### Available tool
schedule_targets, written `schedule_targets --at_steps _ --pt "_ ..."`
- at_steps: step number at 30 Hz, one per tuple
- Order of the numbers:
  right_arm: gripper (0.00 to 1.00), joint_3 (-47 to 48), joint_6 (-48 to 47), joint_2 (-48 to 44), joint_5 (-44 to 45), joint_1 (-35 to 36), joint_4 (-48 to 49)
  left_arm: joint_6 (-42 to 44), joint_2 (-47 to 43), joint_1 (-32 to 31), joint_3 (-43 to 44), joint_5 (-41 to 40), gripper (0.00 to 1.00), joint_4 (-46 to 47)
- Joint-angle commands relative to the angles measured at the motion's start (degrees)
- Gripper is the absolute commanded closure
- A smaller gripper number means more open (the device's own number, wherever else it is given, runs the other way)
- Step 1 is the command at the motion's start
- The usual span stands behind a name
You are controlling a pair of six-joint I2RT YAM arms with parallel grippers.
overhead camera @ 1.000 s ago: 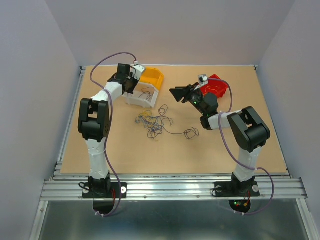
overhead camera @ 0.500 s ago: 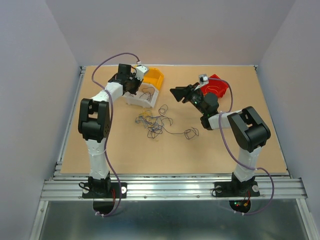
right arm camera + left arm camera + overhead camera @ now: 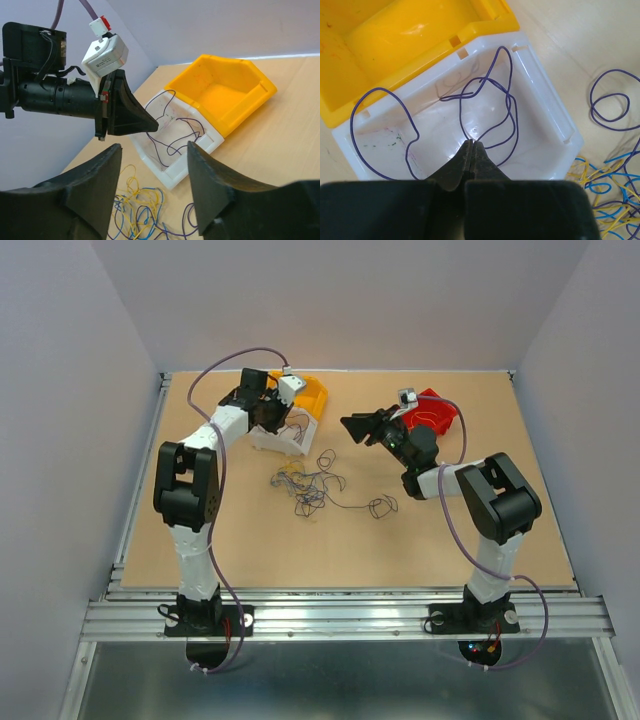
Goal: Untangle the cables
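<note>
The tangled cables point(image 3: 308, 490) lie mid-worktop point(image 3: 260, 550), nearest the arm bases. Beyond them the right pincer point(image 3: 362, 428) hangs spread above the worktop, holding nothing. The left pincer point(image 3: 471, 146) is pressed together, empty, above a purple cable point(image 3: 512, 115) (looped inside the white bin point(image 3: 556, 131)). The yellow bin point(image 3: 395, 40) touches the white bin's far side. The red bin point(image 3: 437, 412) sits behind the right pincer.

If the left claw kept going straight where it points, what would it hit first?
The left gripper, tips shut above the purple cable, points down into the white bin; it would probably meet the bin's floor first, though depth is unclear.
</note>
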Motion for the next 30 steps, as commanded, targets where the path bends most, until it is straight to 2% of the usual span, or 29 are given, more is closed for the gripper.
schedule_targets --at_steps 1,2,3,6,10,15,23,30 --pt "0.37 1.8 0.6 -1.8 -1.2 -0.5 1.8 0.3 -5.0 -0.3 -1.8 -2.6 0.98 0.3" --pt "0.36 1.7 0.8 -1.9 -1.5 -0.5 1.7 -0.2 -5.8 -0.3 -2.8 -3.7 0.91 1.7" --pt "0.34 1.2 1.0 -1.9 -1.8 -0.5 1.7 -1.0 -7.6 -0.2 -4.6 -5.9 0.78 4.5" --pt "0.32 -0.6 1.4 -2.6 -2.3 -0.5 1.7 -2.3 -9.4 -0.3 -6.5 -8.5 0.72 8.6" --pt "0.25 -4.3 1.1 -6.2 -2.2 -0.5 0.9 -4.0 -8.7 -0.2 -7.1 -10.9 0.70 11.9" --pt "0.25 -8.7 2.7 -11.0 -3.0 -0.5 0.1 -4.8 -5.9 -0.3 -7.6 -11.9 0.66 17.6" --pt "0.16 -15.0 3.1 -19.7 -5.6 -0.5 -1.9 -5.1 -1.8 -0.2 -4.2 -13.7 0.65 17.0" --pt "0.15 -19.8 1.8 -25.0 -5.4 -0.5 -3.4 -4.9 1.4 -0.2 -1.8 -14.3 0.64 16.8"
